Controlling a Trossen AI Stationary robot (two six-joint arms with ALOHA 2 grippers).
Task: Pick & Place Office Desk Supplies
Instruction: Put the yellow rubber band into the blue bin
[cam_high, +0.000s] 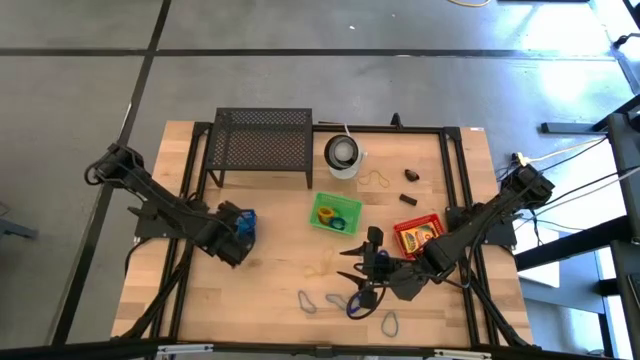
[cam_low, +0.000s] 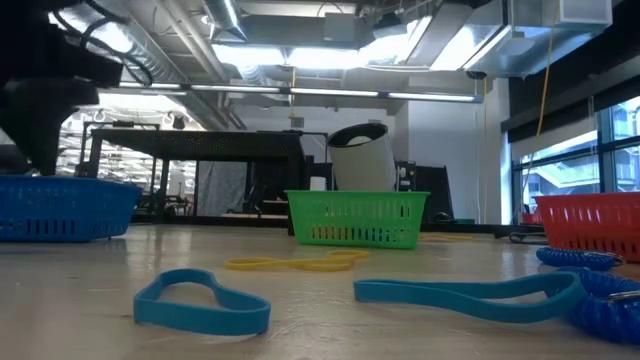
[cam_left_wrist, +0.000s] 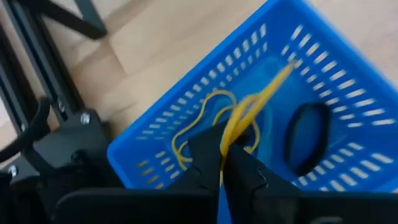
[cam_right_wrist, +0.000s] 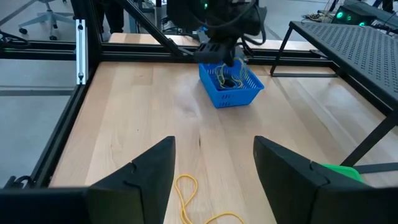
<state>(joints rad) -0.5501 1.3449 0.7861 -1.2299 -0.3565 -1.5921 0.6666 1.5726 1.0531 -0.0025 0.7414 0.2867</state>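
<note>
My left gripper (cam_left_wrist: 225, 149) is over the blue basket (cam_high: 245, 224), shut on a yellow rubber band (cam_left_wrist: 258, 102). More yellow bands (cam_left_wrist: 194, 121) and a black ring (cam_left_wrist: 308, 138) lie in that basket. My right gripper (cam_right_wrist: 214, 168) hovers open above the table's near middle (cam_high: 360, 262), touching nothing. A yellow band (cam_right_wrist: 186, 194) lies on the wood just ahead of its fingers. Blue loops (cam_high: 308, 300) (cam_high: 390, 322) lie flat near the near edge, and they also show in the low view (cam_low: 200, 300) (cam_low: 470, 292). My left gripper pinches the yellow rubber band between its two fingertips at one end of the loop (cam_left_wrist: 227, 138). The fingers come from above, over the blue basket's inside. The band's strands run out slanting from the fingertips to its free end (cam_left_wrist: 285, 71) above the basket floor.
The green basket (cam_high: 335, 212) and the red basket (cam_high: 418, 234) stand mid-table. The white cup (cam_high: 343, 155) and the black mesh rack (cam_high: 262, 140) are at the far side. Small black clips (cam_high: 410, 175) and a yellow band (cam_high: 378, 180) lie right of the cup. A dark blue coil (cam_high: 355, 305) lies near my right gripper.
</note>
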